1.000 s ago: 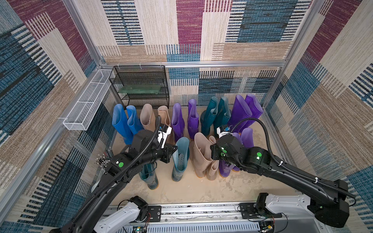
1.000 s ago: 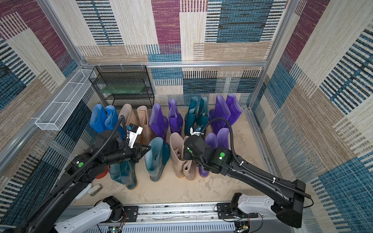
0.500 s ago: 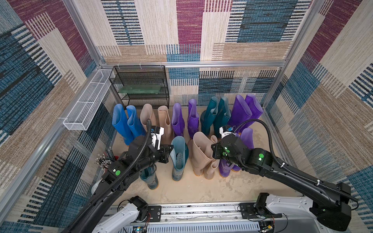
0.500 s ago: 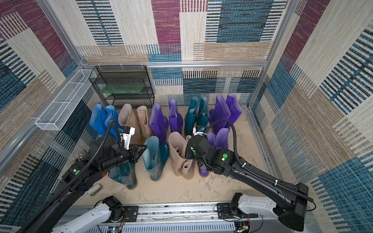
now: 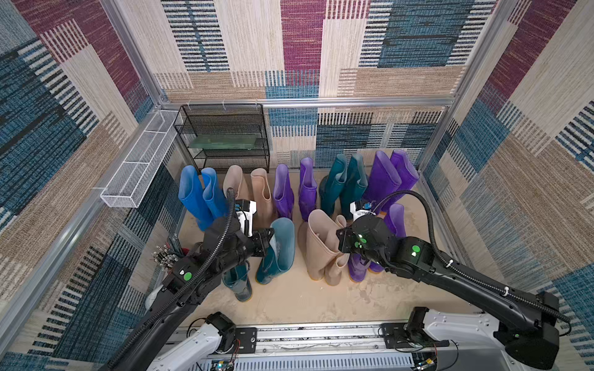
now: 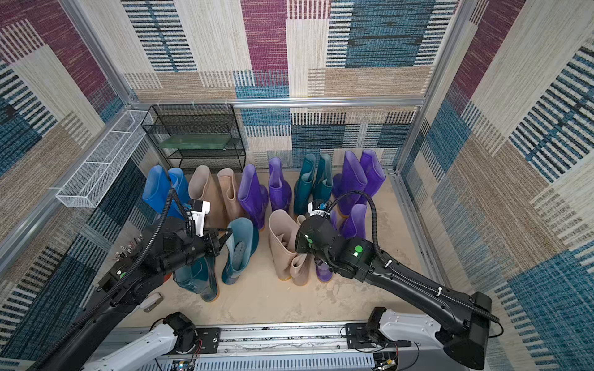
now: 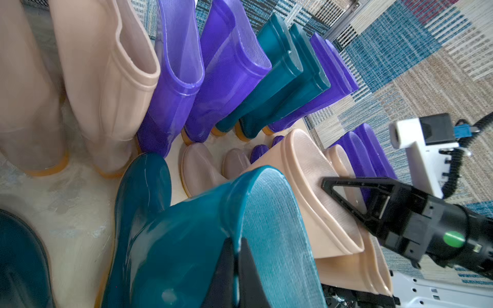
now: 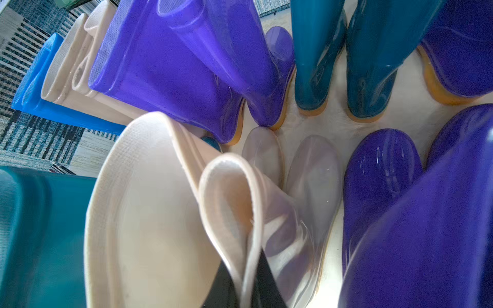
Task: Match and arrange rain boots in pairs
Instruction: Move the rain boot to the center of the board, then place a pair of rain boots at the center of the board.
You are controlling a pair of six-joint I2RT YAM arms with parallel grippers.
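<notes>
Patchwork woven walls (image 5: 299,48) enclose a sandy floor (image 5: 305,305) and black wire shelf (image 5: 221,128).

We see bright, even, diffuse light; the glossy rain boots (image 5: 283,192) carry small white glints. Both top views bow at the edges. The teal boot (image 7: 173,240) blurs nearest the left hand (image 7: 237,242), the beige boot (image 8: 229,186) nearest the right hand (image 8: 244,266).

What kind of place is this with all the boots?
Probably a robot practice booth made up like a hallway: rain boots lined up in rows, a black wire rack, and carpet-covered walls.
</notes>
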